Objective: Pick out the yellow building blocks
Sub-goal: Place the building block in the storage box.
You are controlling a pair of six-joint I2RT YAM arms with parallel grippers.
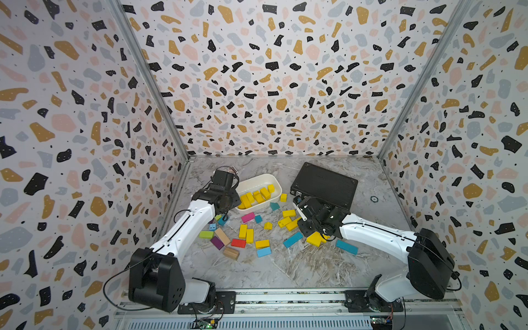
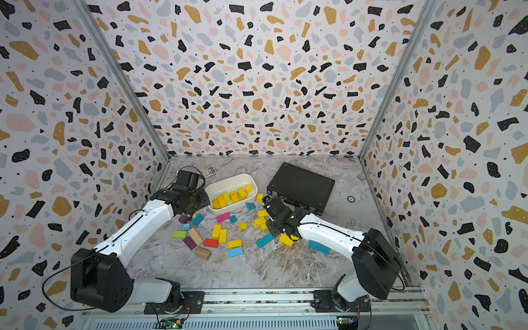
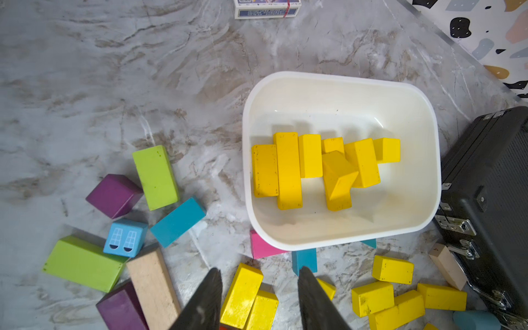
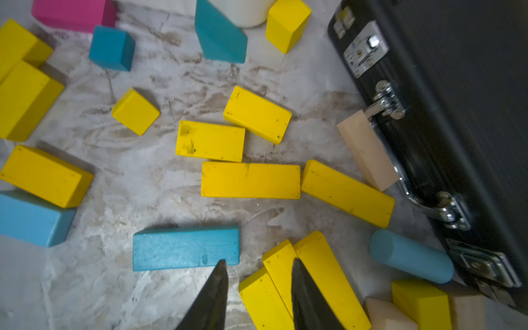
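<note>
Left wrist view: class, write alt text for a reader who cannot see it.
A white plastic tub on a marble table holds a cluster of yellow building blocks. The left gripper, jaws open, hovers over loose yellow blocks, near other coloured blocks; a black case lies beside the tub.

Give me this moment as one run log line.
phase: sorting yellow | white bin: yellow blocks inside | left fingers: open, empty | right fingers: straddling yellow block, grip unclear | pending: loose yellow blocks

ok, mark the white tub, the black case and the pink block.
white tub [image 3: 328, 105]: left wrist view, bare inner wall.
black case [image 1: 325, 184]: a top view, middle of lid.
pink block [image 1: 248, 217]: a top view, top face.
</note>
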